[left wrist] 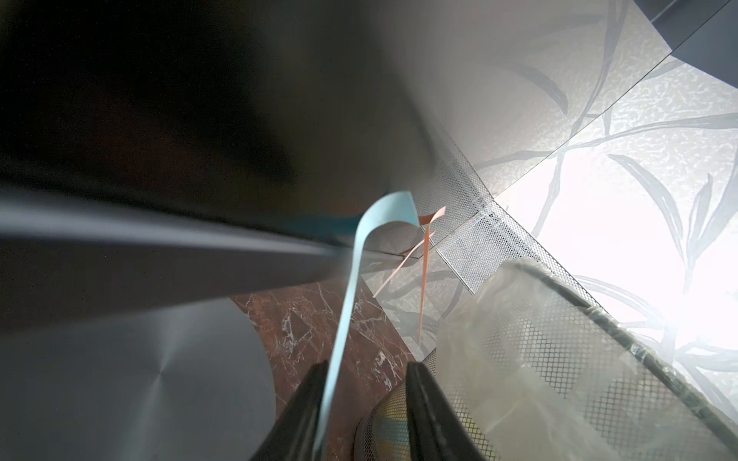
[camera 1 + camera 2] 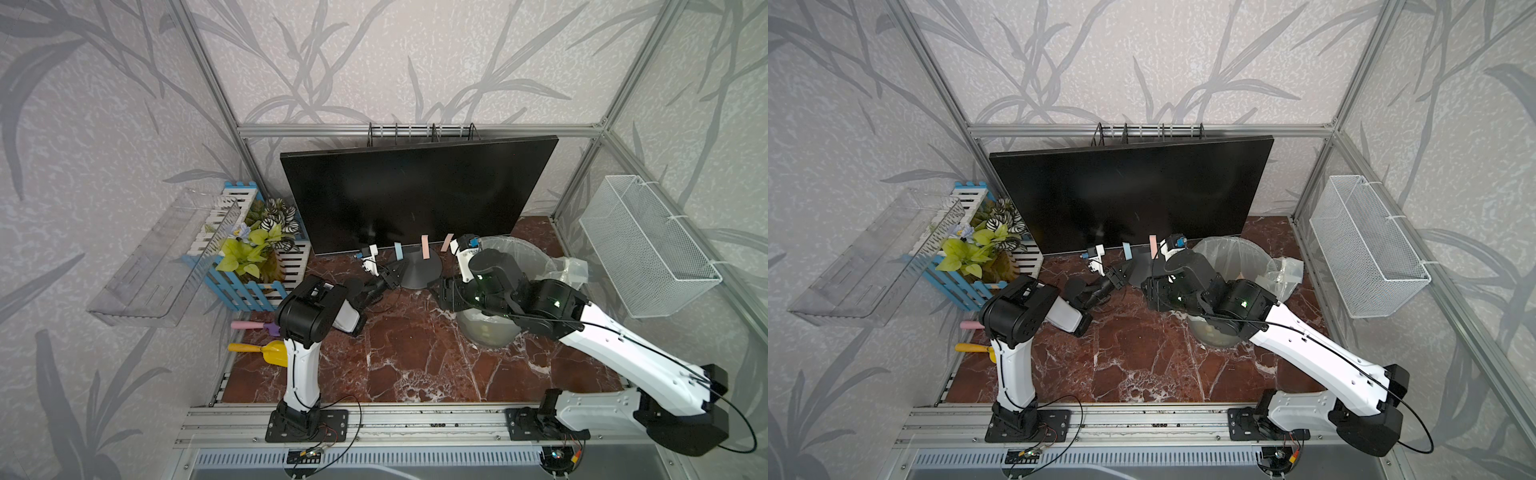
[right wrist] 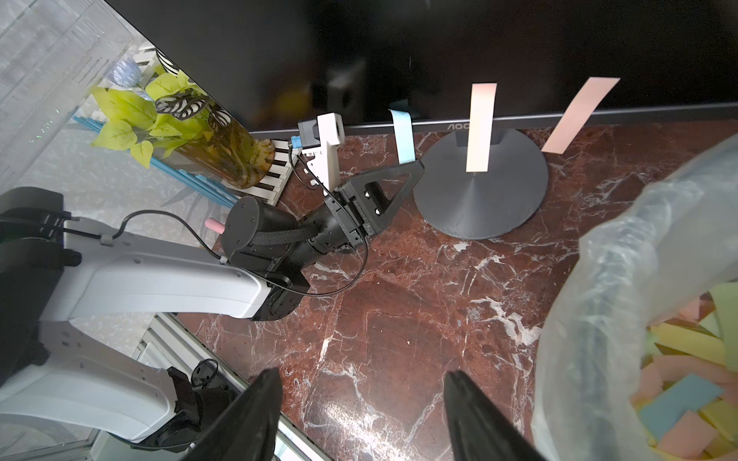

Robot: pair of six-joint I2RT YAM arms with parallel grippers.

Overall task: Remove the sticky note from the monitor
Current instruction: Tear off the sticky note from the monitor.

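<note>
The black monitor (image 2: 415,195) stands at the back on its round grey stand (image 2: 420,271). Three sticky notes hang from its lower edge: a blue one (image 2: 398,250) and two pink ones (image 2: 425,247) (image 2: 447,242). My left gripper (image 1: 367,371) reaches up under the blue note (image 1: 347,287). Its jaws stand apart, with the strip running between them along one finger (image 1: 315,383). In the right wrist view the left gripper (image 3: 413,165) tips sit at the blue note's (image 3: 401,135) lower end. My right gripper (image 3: 361,375) hangs open and empty over the marble top, beside the bin.
A lined mesh bin (image 2: 519,253) right of the stand holds several coloured notes (image 3: 679,379). A plant crate (image 2: 257,249) stands left of the monitor, with a yellow scoop (image 2: 270,351) and a pink-handled tool (image 2: 249,325) nearby. A clear tray (image 2: 166,257) and a mesh basket (image 2: 648,245) hang on the side walls.
</note>
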